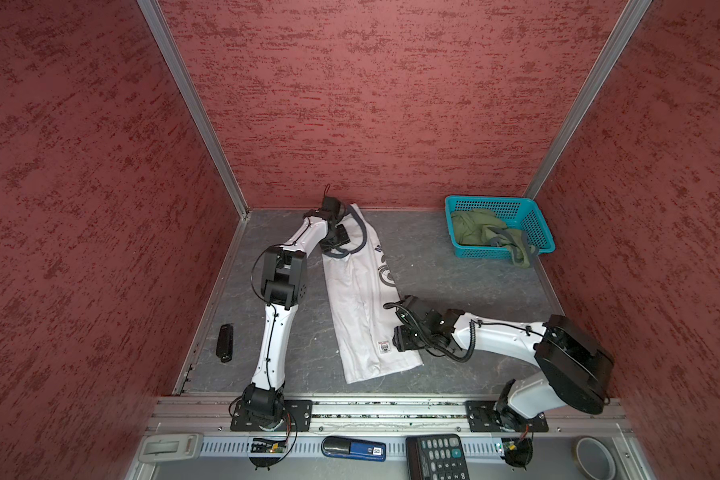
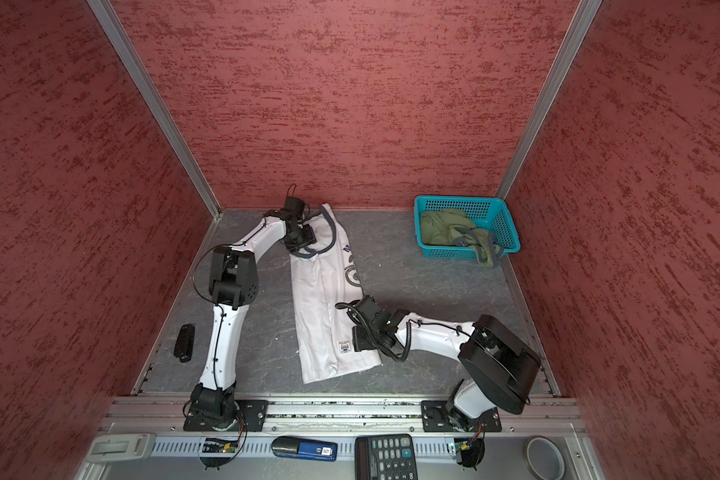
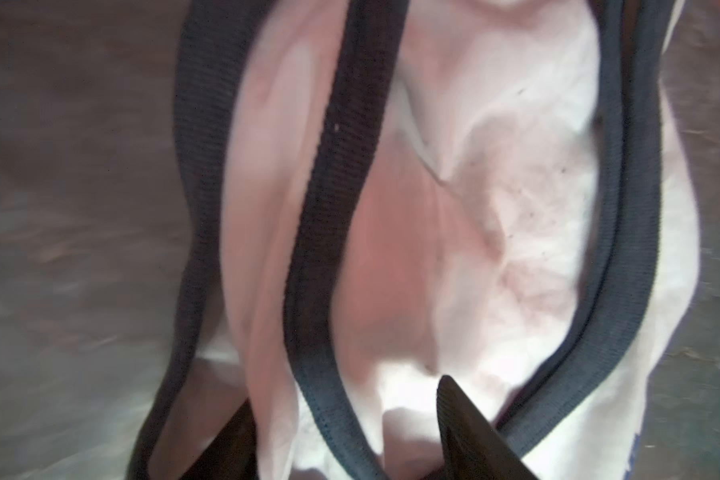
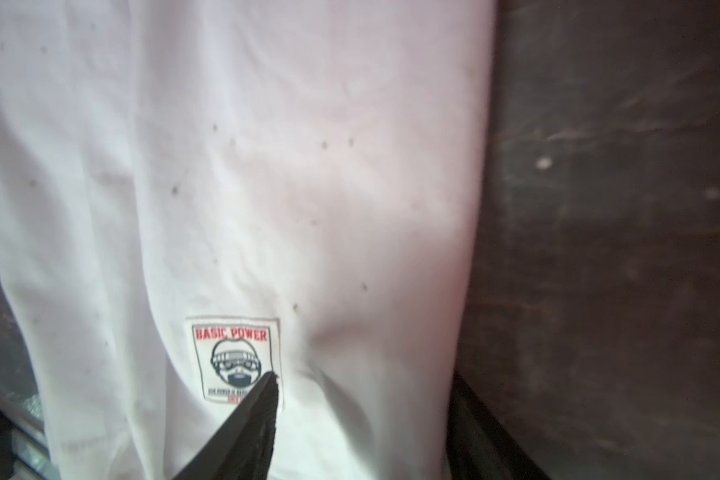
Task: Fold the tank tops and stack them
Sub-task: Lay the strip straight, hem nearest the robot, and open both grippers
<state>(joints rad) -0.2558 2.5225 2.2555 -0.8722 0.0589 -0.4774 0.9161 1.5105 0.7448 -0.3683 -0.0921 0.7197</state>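
Note:
The white tank top (image 1: 358,299) (image 2: 321,299) lies folded lengthwise on the grey table, its navy-trimmed straps at the back and its hem at the front. My left gripper (image 1: 337,239) (image 3: 346,395) is down at the strap end. It is open, and white cloth and a navy trim band (image 3: 329,249) lie between its fingers. My right gripper (image 1: 400,336) (image 4: 366,374) is open at the hem's right edge. One fingertip (image 4: 267,386) rests by the sewn label (image 4: 233,357), and the cloth puckers between the jaws. The olive green tank top (image 1: 474,228) (image 2: 441,226) lies crumpled in the basket.
The teal basket (image 1: 487,201) stands in the back right corner. A black oblong object (image 1: 224,343) lies on the table's left side. On the front ledge are a calculator (image 1: 437,457), a blue tool (image 1: 352,449) and a tape roll (image 1: 595,457). Red walls enclose three sides.

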